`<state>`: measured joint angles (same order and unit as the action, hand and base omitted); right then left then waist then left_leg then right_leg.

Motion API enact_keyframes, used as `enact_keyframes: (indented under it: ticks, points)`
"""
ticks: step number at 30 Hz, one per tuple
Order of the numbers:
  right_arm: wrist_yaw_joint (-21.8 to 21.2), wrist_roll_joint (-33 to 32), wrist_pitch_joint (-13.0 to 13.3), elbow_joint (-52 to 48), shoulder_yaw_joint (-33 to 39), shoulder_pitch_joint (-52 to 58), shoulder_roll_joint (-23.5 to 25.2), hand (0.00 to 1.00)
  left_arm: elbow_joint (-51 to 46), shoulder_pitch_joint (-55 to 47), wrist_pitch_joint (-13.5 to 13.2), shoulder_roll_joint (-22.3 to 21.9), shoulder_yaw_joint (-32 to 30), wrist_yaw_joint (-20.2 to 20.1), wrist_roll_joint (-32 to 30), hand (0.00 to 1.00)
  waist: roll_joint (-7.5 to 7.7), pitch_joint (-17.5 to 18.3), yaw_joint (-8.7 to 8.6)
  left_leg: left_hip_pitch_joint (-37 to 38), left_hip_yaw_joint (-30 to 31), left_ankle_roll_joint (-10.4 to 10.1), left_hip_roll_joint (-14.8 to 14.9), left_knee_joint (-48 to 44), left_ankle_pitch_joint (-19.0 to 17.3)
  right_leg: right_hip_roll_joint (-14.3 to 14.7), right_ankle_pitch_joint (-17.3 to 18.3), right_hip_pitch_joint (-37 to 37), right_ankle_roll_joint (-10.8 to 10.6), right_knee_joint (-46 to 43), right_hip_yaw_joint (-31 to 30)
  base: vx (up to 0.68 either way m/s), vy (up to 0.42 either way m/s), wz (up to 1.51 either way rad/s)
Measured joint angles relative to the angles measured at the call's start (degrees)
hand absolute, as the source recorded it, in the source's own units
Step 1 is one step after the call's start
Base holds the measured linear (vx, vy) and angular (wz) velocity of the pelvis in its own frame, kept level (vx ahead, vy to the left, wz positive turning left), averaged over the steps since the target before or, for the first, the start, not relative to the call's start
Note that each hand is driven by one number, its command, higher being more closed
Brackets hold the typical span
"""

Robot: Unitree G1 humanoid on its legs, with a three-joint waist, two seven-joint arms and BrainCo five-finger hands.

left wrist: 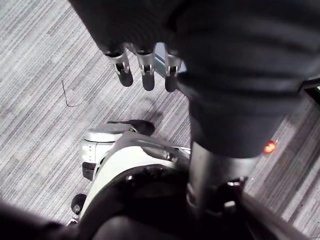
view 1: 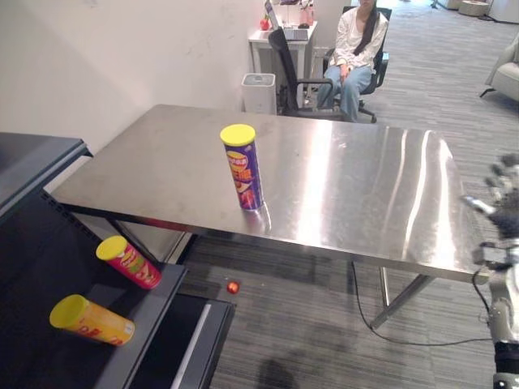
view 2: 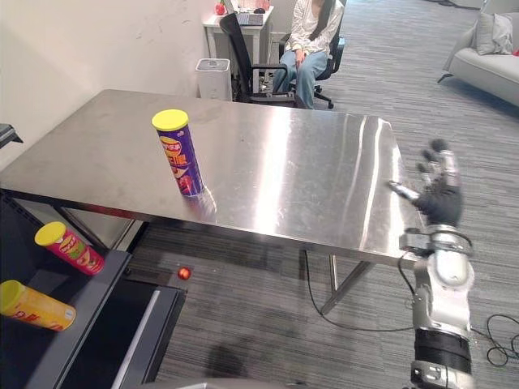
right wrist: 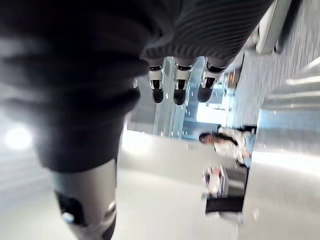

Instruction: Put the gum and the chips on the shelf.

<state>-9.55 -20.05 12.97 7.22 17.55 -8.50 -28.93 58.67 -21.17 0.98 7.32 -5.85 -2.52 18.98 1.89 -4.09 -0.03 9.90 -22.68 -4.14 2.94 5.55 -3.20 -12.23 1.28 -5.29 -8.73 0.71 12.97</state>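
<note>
In the left eye view, a purple chips can (view 1: 243,168) with a yellow lid stands up on the shiny table (view 1: 365,186), near the front edge. Down on the left, a red can (view 1: 128,262) and a yellow can (view 1: 91,320) stand upright on the black shelf (view 1: 150,320), a little apart. A small red thing (view 1: 233,286) sits on the carpet under the table. A person (view 1: 353,44) sits in a chair far behind.

In the right eye view, the right hand (view 2: 440,198) is up just beside the table's right front corner. Its fingers are spread and it holds nothing.

In the left wrist view, the left hand (left wrist: 147,70) hangs over the carpet with loose fingers and nothing in it.

In the right wrist view, the right hand's fingers are straight.
</note>
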Motion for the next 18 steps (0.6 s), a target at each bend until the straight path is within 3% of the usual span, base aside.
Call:
enact_keyframes:
  ticks: [5,18]
  points:
    - [-3.92,2.03,-1.15,0.59,-6.06,-3.74,-0.32,0.0,-0.19,-0.15,-0.91,0.14,0.56,0.09,-0.09,0.0,0.23,-0.02,0.12,-0.76,3.21,0.41,-0.05,0.01,0.81,-0.23,-0.01,-1.19,0.02,-0.02,3.27,-0.02,-0.048,0.3]
    - [-4.56,4.35,-1.93,4.89,-14.94,-13.09,1.03,0.0,-1.74,-0.2,-1.5,0.34,1.04,0.06,-0.13,0.0,0.39,-1.22,1.62,-1.9,7.55,0.46,-0.06,0.44,3.01,-0.27,0.07,-2.93,0.12,0.27,7.62,-0.05,-0.041,0.18]
